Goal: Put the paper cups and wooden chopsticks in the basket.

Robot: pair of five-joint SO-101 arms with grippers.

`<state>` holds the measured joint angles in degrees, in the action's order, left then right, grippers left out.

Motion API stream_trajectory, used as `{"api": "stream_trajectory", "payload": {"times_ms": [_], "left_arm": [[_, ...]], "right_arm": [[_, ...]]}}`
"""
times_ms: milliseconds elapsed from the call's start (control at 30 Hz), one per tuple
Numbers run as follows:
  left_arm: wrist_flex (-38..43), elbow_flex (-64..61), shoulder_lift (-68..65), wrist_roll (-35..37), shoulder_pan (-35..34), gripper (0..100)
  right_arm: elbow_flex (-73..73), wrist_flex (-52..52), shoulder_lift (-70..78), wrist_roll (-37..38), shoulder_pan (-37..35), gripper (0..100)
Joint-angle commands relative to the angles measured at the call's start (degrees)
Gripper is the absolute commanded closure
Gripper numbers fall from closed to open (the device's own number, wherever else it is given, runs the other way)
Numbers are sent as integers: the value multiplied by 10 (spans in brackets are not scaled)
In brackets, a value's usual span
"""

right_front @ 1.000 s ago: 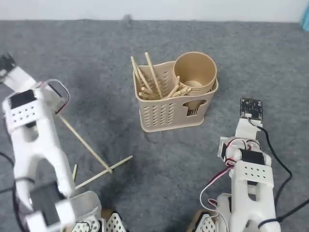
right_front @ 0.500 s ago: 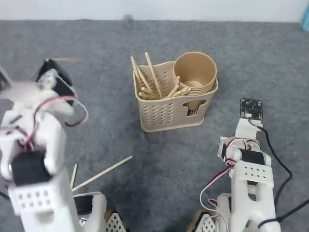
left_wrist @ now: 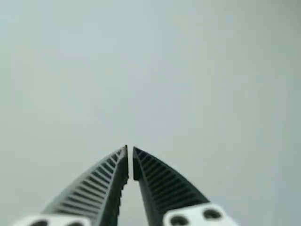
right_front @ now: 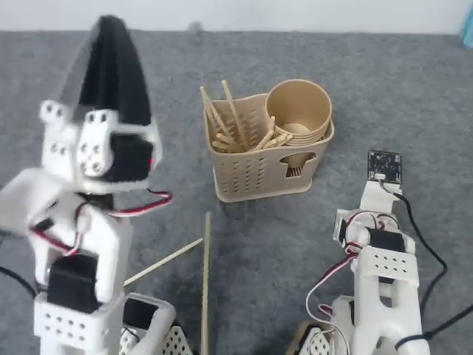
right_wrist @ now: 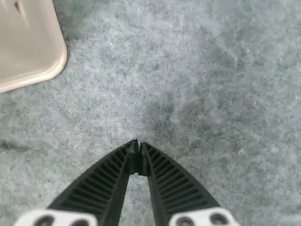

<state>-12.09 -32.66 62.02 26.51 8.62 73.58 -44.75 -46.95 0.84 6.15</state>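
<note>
Swung upright, the left arm (right_front: 81,244) hides part of one chopstick (right_front: 166,260).

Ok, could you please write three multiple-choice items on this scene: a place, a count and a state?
1. Where is the paper cup? A in a gripper; B tipped over outside; C in the basket.
2. How many chopsticks show lying on the carpet? A none; B two; C five.
3. The right gripper is: A shut; B wide open; C holding a chopstick.
Answers: 1 C, it stands upright within the basket walls; 2 B, one straight, one slanted, between basket and arms; 3 A, its jaws meet over bare carpet.
</note>
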Motion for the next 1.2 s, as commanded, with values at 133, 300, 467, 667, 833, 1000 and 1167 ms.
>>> {"api": "stream_trajectory", "payload": {"times_ms": [133,300,467,667,833,1000,1167], "left_arm": [[-93,31,-83,-5,-27,988],[-338,36,-55,-5,-98,987],[-490,31,-34,-5,-253,987],[-513,-51,-34,-6,-468,987],[-410,-216,-33,-114,-578,987],[-297,-341,-35,-117,-672,983],[-266,-422,-35,-116,-696,886]], "right_arm": [[-4,6,-16,9,1,991],[-4,6,-16,9,1,991],[-13,-22,-17,9,-2,991],[-88,-114,-17,4,-29,991],[-214,-266,-17,3,-131,990],[-331,-366,-17,-24,-272,989],[-388,-365,-15,-62,-441,956]]}}
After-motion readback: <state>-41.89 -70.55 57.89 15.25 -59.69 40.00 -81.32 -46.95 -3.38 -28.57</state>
